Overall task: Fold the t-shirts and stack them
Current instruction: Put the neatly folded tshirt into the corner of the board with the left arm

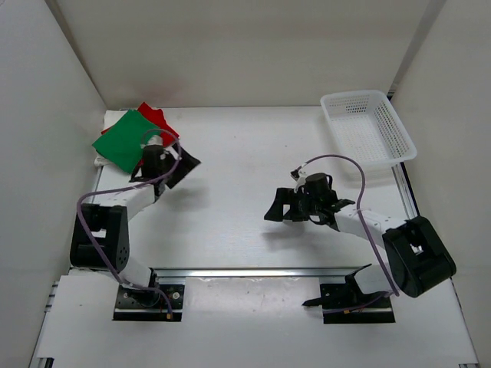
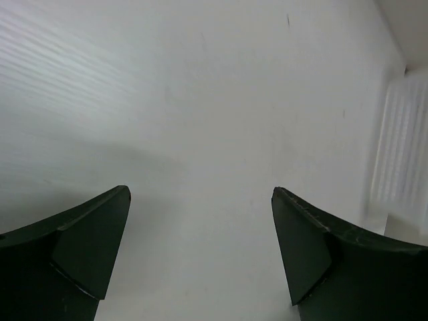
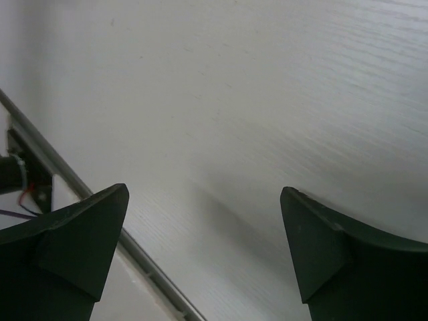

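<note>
Black fingers (image 2: 87,247) of the left claw (image 2: 200,194) stand wide apart with nothing between them, just the bare white table (image 2: 200,100) below. The right claw (image 3: 204,190) is wide open too and holds nothing. At the back left corner, the green shirt (image 1: 125,140) lies on the red shirt (image 1: 157,119), just beside the left claw. A white basket (image 1: 360,96) sits at the back right.

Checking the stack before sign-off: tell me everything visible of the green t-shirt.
The green t-shirt is bright, plain, soft-looking cloth, folded into a flat, roughly square packet turned diagonally. It lies at the far left corner of the table, on top of the red t-shirt, whose edge shows behind it. The left arm's wrist overlaps its right corner; the open left pincer holds nothing. Neither wrist view shows it.
</note>
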You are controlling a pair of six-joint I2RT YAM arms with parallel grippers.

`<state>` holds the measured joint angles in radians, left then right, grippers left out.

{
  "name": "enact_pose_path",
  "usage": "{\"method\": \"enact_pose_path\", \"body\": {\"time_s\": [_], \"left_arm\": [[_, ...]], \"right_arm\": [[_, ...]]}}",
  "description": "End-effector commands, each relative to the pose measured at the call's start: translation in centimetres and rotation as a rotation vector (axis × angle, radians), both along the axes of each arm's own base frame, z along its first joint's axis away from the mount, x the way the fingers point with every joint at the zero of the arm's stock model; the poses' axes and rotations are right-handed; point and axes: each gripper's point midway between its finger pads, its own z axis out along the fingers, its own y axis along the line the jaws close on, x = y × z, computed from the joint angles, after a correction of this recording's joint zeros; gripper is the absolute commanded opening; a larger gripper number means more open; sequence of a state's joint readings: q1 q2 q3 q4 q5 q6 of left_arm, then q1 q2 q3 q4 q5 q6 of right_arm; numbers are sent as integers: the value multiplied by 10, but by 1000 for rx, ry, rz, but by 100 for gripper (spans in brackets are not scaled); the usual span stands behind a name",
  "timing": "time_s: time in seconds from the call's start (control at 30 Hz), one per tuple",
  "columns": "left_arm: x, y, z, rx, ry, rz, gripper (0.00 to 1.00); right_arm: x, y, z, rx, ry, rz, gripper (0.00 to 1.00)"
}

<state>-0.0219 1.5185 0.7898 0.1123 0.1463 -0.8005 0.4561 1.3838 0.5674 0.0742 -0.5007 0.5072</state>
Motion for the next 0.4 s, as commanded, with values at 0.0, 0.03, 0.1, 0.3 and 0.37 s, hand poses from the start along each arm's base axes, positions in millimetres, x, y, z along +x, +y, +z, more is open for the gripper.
{"method": "enact_pose_path", "body": {"time_s": [0.0,0.03,0.1,0.3,0.37], "left_arm": [[-27,-48,-20,71,82,-209,98],[-34,-63,-24,54,98,-266,98],[-46,-78,-33,32,125,-331,99],[-69,-78,-43,7,113,-382,98],[-61,-69,-35,44,109,-366,98]], "right_arm": [[2,-14,-2,-66,-61,-41,100],[-1,-16,-2,-62,-69,-46,99],[-6,-19,-2,-40,-67,-61,99],[-12,-28,0,-16,-87,-82,99],[-12,-30,0,-18,-92,-91,99]]}}
